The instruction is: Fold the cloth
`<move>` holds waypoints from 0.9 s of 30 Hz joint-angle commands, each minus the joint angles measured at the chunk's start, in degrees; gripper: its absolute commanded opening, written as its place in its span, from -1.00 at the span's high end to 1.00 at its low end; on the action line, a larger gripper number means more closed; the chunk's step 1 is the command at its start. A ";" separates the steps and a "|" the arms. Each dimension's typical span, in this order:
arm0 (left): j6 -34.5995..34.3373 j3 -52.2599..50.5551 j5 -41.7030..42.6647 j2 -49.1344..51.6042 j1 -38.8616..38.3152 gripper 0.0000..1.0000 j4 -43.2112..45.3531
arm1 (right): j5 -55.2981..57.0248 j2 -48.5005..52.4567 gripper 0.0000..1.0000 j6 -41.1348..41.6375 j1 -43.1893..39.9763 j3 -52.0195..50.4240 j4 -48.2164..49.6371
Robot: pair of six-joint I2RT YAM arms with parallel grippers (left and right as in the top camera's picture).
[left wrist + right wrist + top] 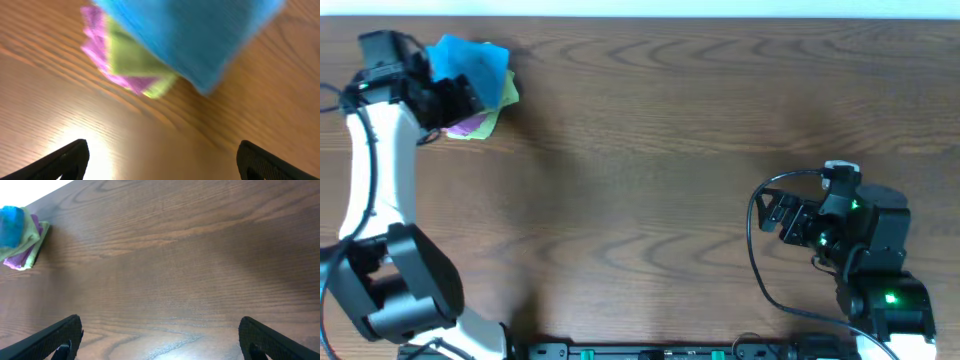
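Observation:
The sky-blue cloth point(470, 62) lies folded on top of a small stack at the table's far left. Under it are a light green cloth point(509, 92) and a purple cloth point(472, 125). In the left wrist view the blue cloth point(195, 35) fills the top, with the green cloth point(132, 57) and the purple cloth point(97, 42) showing below it. My left gripper point(162, 162) is open and empty, just short of the stack. My right gripper point(160, 340) is open and empty at the right of the table, far from the stack point(20, 237).
The wooden table point(650, 150) stretches bare between the two arms. The left arm point(380, 180) reaches up the left edge. The right arm's base point(875, 260) with its cable sits at the front right.

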 commanded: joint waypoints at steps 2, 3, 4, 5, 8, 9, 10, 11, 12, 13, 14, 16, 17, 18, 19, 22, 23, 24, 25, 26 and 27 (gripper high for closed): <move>1.64 0.81 -0.68 -5.46 -5.86 -0.91 -1.27 | -0.42 -0.24 -0.98 0.59 -0.46 -0.48 -0.07; 1.62 0.81 -0.66 -6.19 -7.10 -0.90 -1.44 | -0.42 -0.24 -0.99 0.59 -0.46 -0.48 -0.07; 1.62 0.81 -0.66 -6.99 -8.48 -0.90 -1.66 | -0.42 -0.24 -0.99 0.59 -0.46 -0.48 -0.09; 1.66 0.81 -0.70 -7.76 -9.70 -0.90 -1.99 | -0.42 -0.24 -0.99 0.59 -0.46 -0.48 -0.07; 1.68 0.81 -1.86 -9.42 -12.13 -0.90 -0.81 | -0.42 -0.24 -0.99 0.59 -0.46 -0.48 -0.07; 1.64 0.81 -1.90 -9.70 -12.41 -0.90 -0.74 | -0.42 -0.24 -0.99 0.59 -0.46 -0.48 -0.07; 1.51 0.81 -1.46 -9.92 -12.52 -0.90 -0.76 | -0.42 -0.24 -0.98 0.59 -0.46 -0.48 -0.07; 1.40 0.79 -0.07 -10.08 -12.55 -0.90 -1.09 | -0.42 -0.24 -0.99 0.59 -0.46 -0.48 -0.09; 1.40 0.81 1.90 -10.29 -12.57 -0.90 -1.49 | -0.42 -0.24 -0.98 0.59 -0.46 -0.48 -0.09; 1.42 0.79 3.17 -10.45 -12.63 -0.91 -1.81 | -0.42 -0.24 -0.99 0.59 -0.46 -0.48 -0.07; 1.38 0.79 3.76 -10.75 -12.85 -0.91 -2.14 | -0.42 -0.24 -0.98 0.59 -0.46 -0.48 -0.07; 1.40 0.79 3.65 -11.23 -13.66 -0.91 -2.45 | -0.42 -0.24 -0.99 0.59 -0.46 -0.48 -0.07; 1.38 0.76 3.08 -11.87 -14.43 -0.90 -2.93 | -0.42 -0.24 -0.99 0.59 -0.46 -0.48 -0.09; 1.38 0.74 2.97 -12.63 -14.93 -0.90 -3.69 | -0.42 -0.24 -0.98 0.57 -0.46 -0.48 -0.09; 1.36 0.74 2.10 -13.70 -15.28 -0.91 -4.31 | -0.42 -0.24 -0.98 0.59 -0.46 -0.48 -0.09; 1.36 0.74 -1.66 -16.76 -17.18 -0.91 -5.90 | -0.42 -0.24 -0.99 0.59 -0.46 -0.48 -0.09; 1.38 0.74 -2.47 -17.88 -17.49 -0.90 -6.29 | -0.42 -0.24 -0.98 0.59 -0.46 -0.48 -0.09; 1.38 0.70 -3.15 -18.80 -17.53 -0.91 -6.51 | -0.42 -0.24 -0.98 0.57 -0.46 -0.48 -0.09; 1.42 0.55 -3.54 -19.82 -17.84 -0.91 -6.58 | -0.42 -0.24 -0.99 0.59 -0.46 -0.48 -0.09; 1.40 0.17 -4.15 -21.24 -18.23 -0.91 -6.54 | -0.42 -0.24 -0.98 0.59 -0.46 -0.48 -0.07; 1.42 -0.04 -4.20 -22.08 -18.27 -0.90 -6.54 | -0.42 -0.24 -0.98 0.59 -0.46 -0.48 -0.07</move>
